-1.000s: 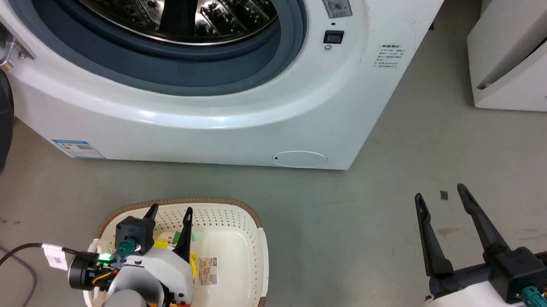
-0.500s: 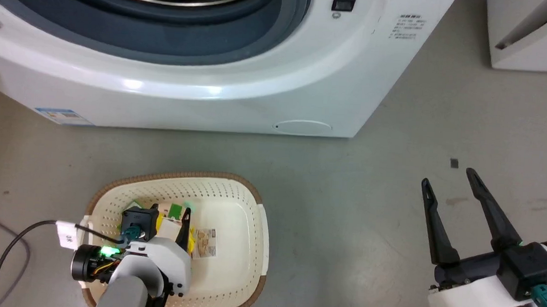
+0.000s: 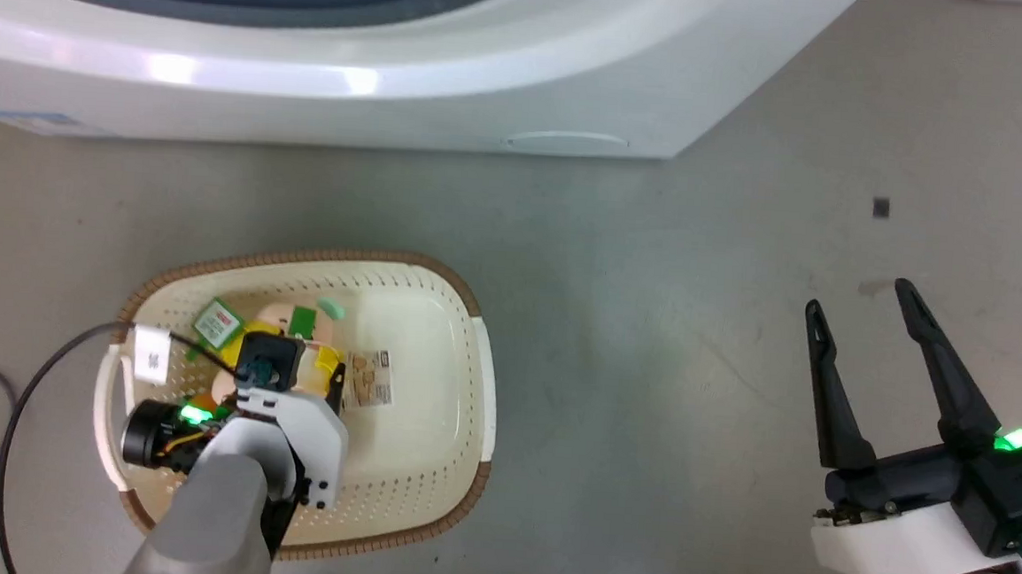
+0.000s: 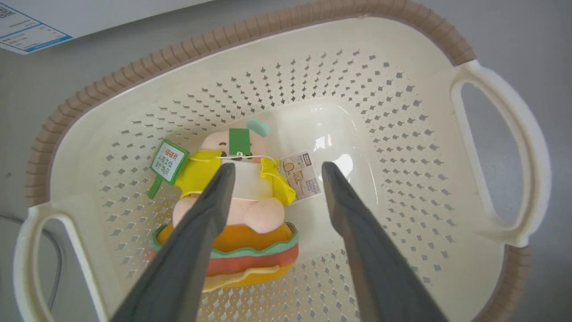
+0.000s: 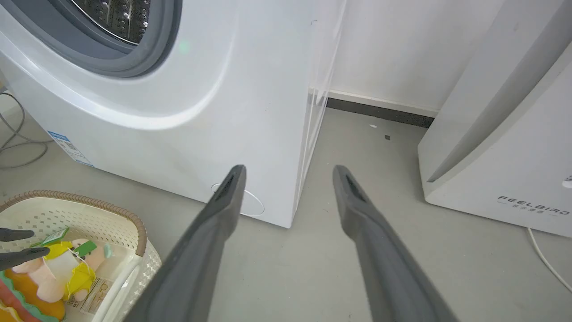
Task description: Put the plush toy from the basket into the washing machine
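The plush toy [image 4: 241,210] lies on the bottom of the cream basket [image 4: 223,36], peach head toward the far wall and green hang tag [image 4: 168,162] at its left. My left gripper [image 4: 277,165] hangs open inside the basket just above the toy. One finger crosses the toy's body, the other is just right of the paper label [image 4: 304,176]. From the head view, the left wrist covers much of the toy [image 3: 274,315] in the basket [image 3: 441,274]. My right gripper [image 3: 859,295] is open and empty over bare floor to the right. The washing machine [image 3: 399,94] stands behind, its steel drum [image 5: 120,18] in the right wrist view.
A white FEELBIRD appliance [image 5: 505,156] stands right of the washing machine with a floor gap between them. A dark cable [image 3: 15,416] runs from my left wrist across the floor left of the basket. Grey floor lies between the basket and my right gripper.
The head camera has tilted down, so the washing machine slid up the picture. My left gripper has sunk deeper into the basket toward the toy. The right gripper stays open.
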`<state>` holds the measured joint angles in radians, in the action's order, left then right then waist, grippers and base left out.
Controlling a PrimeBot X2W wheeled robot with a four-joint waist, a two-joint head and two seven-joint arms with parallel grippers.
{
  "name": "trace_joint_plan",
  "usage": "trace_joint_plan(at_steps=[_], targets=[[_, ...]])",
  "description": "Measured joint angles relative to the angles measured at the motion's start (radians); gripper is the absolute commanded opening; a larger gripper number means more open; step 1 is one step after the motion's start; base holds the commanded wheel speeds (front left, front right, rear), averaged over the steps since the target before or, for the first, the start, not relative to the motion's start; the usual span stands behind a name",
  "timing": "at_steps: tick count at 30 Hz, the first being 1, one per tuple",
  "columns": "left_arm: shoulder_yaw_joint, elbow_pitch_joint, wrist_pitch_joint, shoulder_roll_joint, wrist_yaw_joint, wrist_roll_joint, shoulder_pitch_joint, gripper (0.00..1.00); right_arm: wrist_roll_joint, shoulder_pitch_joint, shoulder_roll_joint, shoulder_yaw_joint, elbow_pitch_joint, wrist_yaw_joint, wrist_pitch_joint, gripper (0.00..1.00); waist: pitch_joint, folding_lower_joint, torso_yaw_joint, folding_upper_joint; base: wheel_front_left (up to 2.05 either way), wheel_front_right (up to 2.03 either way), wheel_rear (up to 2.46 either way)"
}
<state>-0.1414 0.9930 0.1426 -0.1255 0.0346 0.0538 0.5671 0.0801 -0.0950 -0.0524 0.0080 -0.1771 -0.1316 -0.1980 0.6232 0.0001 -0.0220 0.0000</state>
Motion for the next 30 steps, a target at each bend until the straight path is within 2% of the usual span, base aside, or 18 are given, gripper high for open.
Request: trace_joint_plan(at_steps=[7,16,30], targets=[[-0.03,0.084,-0.095,-0.051,-0.045,-0.016,0.072,1.0,0.0,-0.014,0.0,-0.003,-0.017,0.0,-0.017,1.0,0.091,0.0,-0.013,-0.0001,0.0,0.0,0.0],[-0.067,0.178,-0.107,-0.092,-0.023,-0.016,0.169,1.0,-0.003,-0.028,0.0,-0.008,-0.04,0.0,-0.035,1.0,0.207,0.0,-0.03,0.0,0.0,0.0,0.0],[-0.108,0.286,-0.135,-0.14,-0.026,-0.009,0.291,1.0,-0.02,-0.058,0.0,-0.016,-0.074,0.0,-0.059,1.0,0.363,0.0,-0.048,0.0,0.0,0.0,0.0]])
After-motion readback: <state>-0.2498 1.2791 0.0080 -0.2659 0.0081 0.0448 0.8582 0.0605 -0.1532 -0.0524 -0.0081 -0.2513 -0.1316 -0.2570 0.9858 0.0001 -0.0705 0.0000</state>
